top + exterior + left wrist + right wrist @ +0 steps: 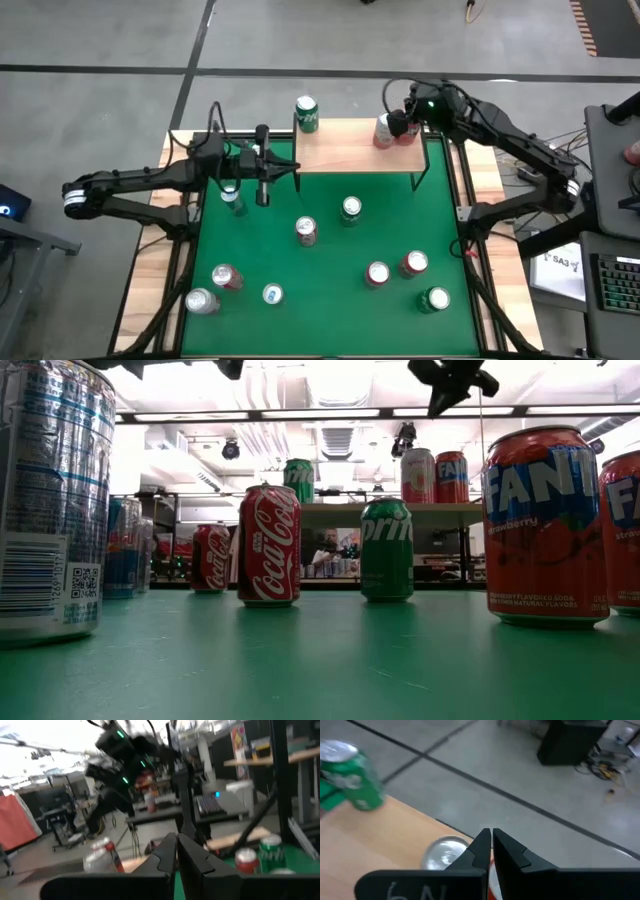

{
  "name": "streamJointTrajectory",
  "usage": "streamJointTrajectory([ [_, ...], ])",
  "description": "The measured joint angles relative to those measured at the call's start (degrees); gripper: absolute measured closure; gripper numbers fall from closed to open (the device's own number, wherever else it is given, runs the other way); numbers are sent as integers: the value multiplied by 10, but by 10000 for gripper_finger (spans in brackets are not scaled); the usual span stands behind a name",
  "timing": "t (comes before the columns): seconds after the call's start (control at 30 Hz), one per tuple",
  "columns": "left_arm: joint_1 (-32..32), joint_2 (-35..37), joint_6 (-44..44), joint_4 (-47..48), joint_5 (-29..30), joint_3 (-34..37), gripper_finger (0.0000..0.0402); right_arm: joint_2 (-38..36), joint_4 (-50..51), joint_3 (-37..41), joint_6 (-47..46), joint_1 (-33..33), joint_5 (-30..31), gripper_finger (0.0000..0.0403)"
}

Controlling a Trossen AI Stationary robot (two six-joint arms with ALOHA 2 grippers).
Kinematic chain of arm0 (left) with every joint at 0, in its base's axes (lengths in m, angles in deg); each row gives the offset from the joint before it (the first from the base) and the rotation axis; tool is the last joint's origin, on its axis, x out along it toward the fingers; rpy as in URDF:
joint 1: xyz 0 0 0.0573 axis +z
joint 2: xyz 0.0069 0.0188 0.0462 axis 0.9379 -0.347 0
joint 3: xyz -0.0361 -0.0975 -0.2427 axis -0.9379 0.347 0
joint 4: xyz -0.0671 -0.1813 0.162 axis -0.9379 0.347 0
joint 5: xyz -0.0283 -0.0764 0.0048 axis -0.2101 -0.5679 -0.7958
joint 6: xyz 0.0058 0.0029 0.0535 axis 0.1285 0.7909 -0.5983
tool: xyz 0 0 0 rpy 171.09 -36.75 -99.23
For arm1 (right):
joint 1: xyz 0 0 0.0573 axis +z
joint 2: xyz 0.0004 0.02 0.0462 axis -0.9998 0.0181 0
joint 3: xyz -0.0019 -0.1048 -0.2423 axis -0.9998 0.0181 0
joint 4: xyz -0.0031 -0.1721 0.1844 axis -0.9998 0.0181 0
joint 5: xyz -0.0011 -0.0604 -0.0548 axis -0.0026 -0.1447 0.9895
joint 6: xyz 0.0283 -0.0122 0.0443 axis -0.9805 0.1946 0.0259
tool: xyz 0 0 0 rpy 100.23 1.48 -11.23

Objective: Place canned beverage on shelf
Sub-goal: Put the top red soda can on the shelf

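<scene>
Canned beverages stand in two places. On the shelf (360, 147) — a light wooden board on thin black legs at the far edge of the green worktop (330, 320) — a green can (306, 113) sits at the far left corner, and a pale pink-and-white can and a red can (384, 130) stand near the far right corner, where the low view shows two side by side. Nine more cans are scattered over the worktop, among them a Coca-Cola can (269, 545), a Sprite can (386, 549) and a Fanta can (545, 525) seen in the low view.

The right tool (402, 126) hovers just beside the cans at the shelf's far right corner; its fingers (481, 849) are clenched together with nothing between them, a silver can top (445, 854) directly below. The left tool (264, 190) hangs over the worktop just off the shelf's left end, near a can (232, 200) — its fingers (167, 851) are likewise pressed together and empty.
</scene>
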Motion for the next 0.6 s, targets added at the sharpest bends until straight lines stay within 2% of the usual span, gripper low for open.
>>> streamJointTrajectory([
  [0.1, 0, -4, -13, 27, 0, 1, 402, 30, 39, -30, 2, -24, -8, 392],
  [0.2, 0, -6, -17, 28, 1, 6, 402, 52, 70, -49, 13, -50, -47, 392],
  [0.33, 0, -4, -30, 28, 1, 15, 402, 66, 92, -59, 9, -89, -160, 392],
  [0.4, 0, -3, -33, 28, 1, 19, 402, 69, 98, -58, 7, -104, -197, 392],
  [0.6, 0, -3, -38, 28, 2, 24, 402, 69, 99, -43, 6, -123, -205, 392],
])
